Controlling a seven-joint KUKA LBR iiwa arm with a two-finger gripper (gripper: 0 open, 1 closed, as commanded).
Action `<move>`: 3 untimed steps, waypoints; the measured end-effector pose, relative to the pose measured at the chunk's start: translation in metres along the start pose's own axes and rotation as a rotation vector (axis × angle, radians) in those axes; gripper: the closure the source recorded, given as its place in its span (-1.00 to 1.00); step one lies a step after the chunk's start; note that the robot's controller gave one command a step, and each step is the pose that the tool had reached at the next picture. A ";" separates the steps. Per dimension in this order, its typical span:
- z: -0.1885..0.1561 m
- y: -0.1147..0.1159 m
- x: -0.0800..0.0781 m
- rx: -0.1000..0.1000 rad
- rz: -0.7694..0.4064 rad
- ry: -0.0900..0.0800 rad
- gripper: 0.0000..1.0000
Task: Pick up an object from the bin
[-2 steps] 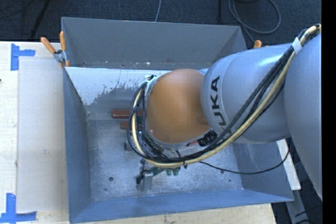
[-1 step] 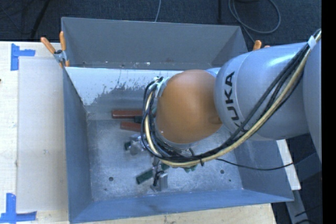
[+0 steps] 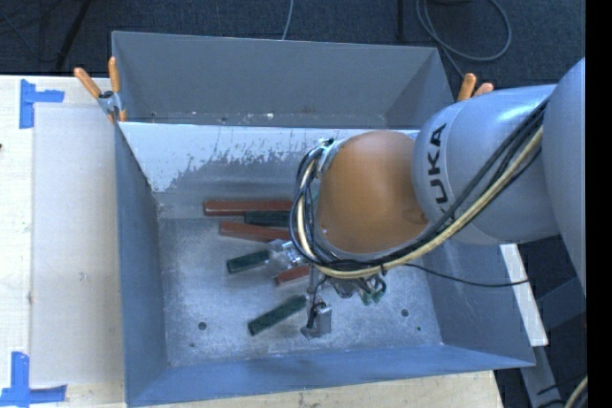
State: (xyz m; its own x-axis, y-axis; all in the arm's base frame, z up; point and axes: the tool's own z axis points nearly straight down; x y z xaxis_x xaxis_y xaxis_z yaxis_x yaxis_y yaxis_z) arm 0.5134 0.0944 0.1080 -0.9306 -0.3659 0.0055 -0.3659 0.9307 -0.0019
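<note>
While the orange wrist cover (image 3: 368, 191) hides the jaws' tips, I can't tell if they're clenched or released. They sit low at the right end of a dark green bar (image 3: 277, 313) on the bin (image 3: 134, 282) floor's near side, the probable pick. The bars lie flat and loose. I count three green and three brown bars (image 3: 247, 205), the rest further back.
</note>
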 end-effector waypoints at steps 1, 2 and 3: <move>0.027 0.009 -0.014 -0.001 -0.170 -0.006 -1.00; 0.038 0.012 -0.010 -0.003 -0.153 -0.003 1.00; 0.038 0.012 -0.010 -0.003 -0.153 -0.003 1.00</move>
State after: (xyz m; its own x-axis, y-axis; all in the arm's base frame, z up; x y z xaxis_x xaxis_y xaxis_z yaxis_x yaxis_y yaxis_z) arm 0.5182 0.1089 0.0695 -0.8641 -0.5034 0.0026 -0.5034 0.8641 0.0019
